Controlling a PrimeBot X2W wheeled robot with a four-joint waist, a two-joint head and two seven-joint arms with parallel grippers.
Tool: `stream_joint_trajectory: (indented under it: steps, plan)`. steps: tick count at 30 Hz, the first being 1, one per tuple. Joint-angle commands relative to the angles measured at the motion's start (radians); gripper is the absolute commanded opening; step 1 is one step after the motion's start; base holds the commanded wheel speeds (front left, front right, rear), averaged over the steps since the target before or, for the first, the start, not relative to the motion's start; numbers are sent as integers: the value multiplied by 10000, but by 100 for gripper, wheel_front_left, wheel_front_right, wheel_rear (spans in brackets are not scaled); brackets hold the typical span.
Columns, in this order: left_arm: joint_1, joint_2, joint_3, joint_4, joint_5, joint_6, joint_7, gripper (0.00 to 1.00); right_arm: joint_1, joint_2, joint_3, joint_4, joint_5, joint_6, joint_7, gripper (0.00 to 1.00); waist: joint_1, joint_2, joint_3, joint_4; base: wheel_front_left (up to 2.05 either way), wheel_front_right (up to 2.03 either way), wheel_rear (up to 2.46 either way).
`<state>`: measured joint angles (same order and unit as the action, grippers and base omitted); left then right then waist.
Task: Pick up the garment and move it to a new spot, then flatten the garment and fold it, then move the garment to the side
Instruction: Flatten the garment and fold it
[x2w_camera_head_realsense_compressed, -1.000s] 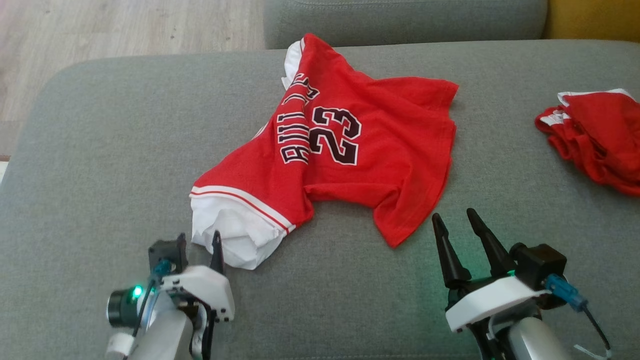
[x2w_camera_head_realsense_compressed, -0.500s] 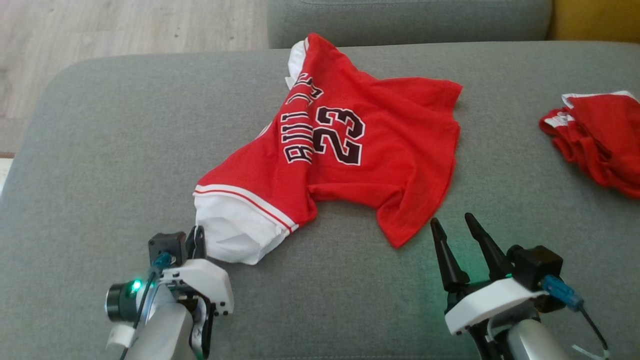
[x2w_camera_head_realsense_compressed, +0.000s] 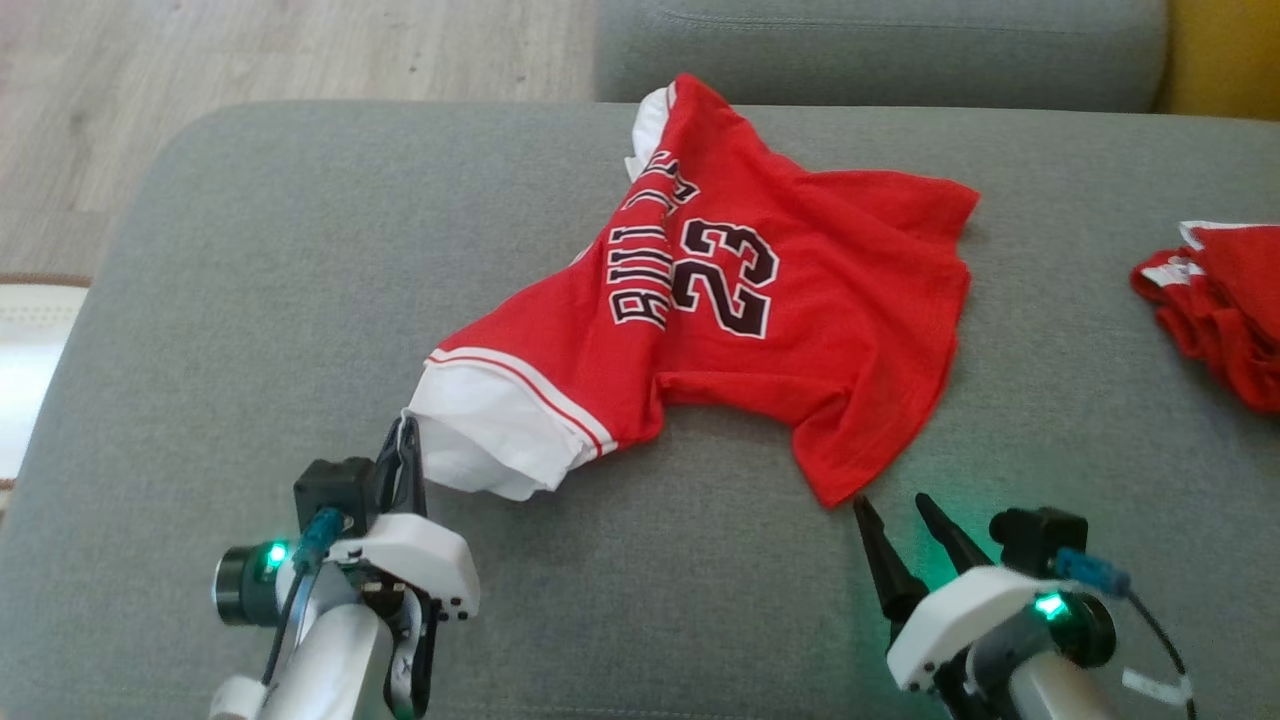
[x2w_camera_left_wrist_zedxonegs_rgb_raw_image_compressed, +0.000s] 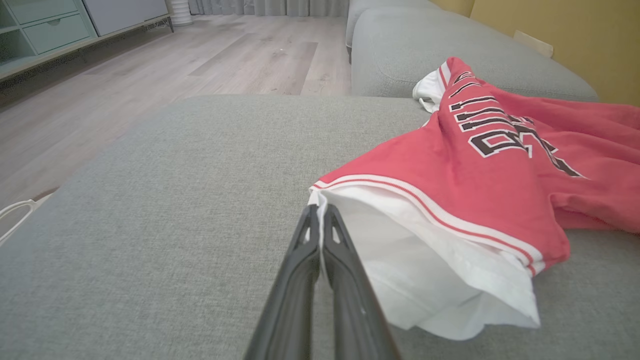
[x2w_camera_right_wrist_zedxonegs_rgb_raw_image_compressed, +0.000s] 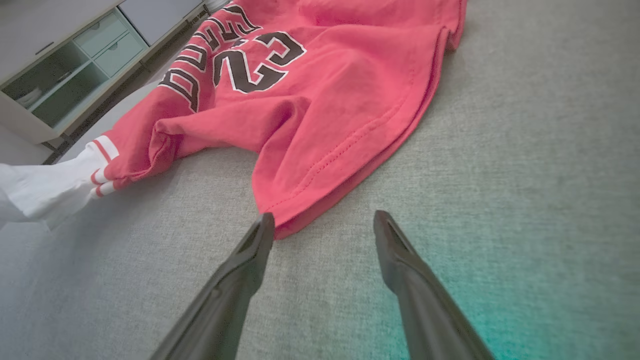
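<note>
Grey fabric sofa seat (x2w_camera_head_realsense_compressed: 250, 300), bearing a crumpled red jersey numbered 23 (x2w_camera_head_realsense_compressed: 800, 310) at its middle; a bunched red garment (x2w_camera_head_realsense_compressed: 1220, 310) well apart to its right. Left gripper (x2w_camera_left_wrist_zedxonegs_rgb_raw_image_compressed: 319, 212): fingers pinched on the jersey's white sleeve edge. Right gripper (x2w_camera_head_realsense_compressed: 890, 500): fingers spread, empty, just beside the hem corner.

The jersey (x2w_camera_head_realsense_compressed: 800, 330) is bright red, with a black "23" and black lettering outlined in white. Its sleeve (x2w_camera_head_realsense_compressed: 480, 440) is white, edged with thin red and white stripes. The sofa cushion (x2w_camera_head_realsense_compressed: 250, 300) is heathered grey. A second garment (x2w_camera_head_realsense_compressed: 1220, 310) is red with white trim. The floor (x2w_camera_head_realsense_compressed: 250, 50) is pale wood-grain, and the wall (x2w_camera_left_wrist_zedxonegs_rgb_raw_image_compressed: 575, 30) is mustard yellow.
</note>
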<state>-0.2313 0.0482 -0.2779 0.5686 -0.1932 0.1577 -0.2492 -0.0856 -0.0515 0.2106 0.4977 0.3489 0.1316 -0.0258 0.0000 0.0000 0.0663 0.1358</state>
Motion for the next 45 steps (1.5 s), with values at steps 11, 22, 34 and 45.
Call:
stream_joint_trajectory:
  steps: [11,22,34,45]
  plan:
    - [-121,107,218,-815,178,-123,-125,0,-1552,12,1167,1410,1848,-9,186,100,0,0,130,297,0,0,0]
    - [-110,64,185,-879,182,-170,-125,0,-2087,12,1812,2287,2325,-9,-7,100,0,0,206,333,0,0,0]
    - [-97,44,320,-849,189,-149,-126,0,-2481,13,1970,3137,1927,-9,-510,0,0,0,114,186,0,0,0]
    - [26,394,1051,-1439,292,-28,-126,0,-2261,-1024,1220,1753,903,-9,-447,0,0,0,-506,-476,0,0,0]
